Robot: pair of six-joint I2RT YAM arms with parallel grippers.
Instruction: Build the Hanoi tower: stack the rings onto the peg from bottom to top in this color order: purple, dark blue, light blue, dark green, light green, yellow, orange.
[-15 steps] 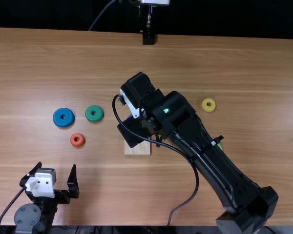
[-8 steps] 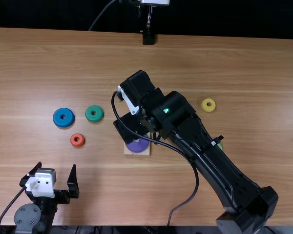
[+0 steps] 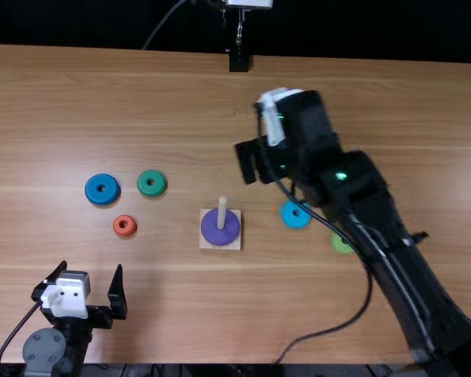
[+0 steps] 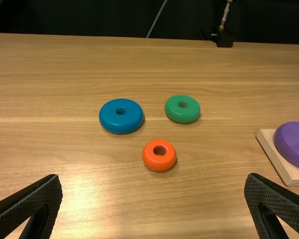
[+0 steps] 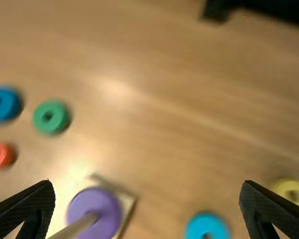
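Top view: smooth purple ring point(image 3: 211, 231) encircles pale wooden peg point(image 3: 222, 210), completing step one; left wrist view: left gripper point(image 4: 155, 176) open, glossy dark blue ring point(image 4: 117, 122) on table point(image 4: 204, 199), to be grasped next; right wrist view: right gripper point(image 5: 146, 182) open, empty.

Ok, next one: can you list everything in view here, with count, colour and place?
Base: one, pale wood, mid-table
Peg: one, pale, upright on base
Purple ring: one, purple, around peg
Rings, left of base: three, dark blue, dark green, orange, on table
Rings, right of base: three, light blue, light green, yellow, on table
Table: one, light brown, beneath everything
Stand: one, black, far edge
Left gripper: one, black and white, near left, open
Right gripper: one, black, beyond base, open
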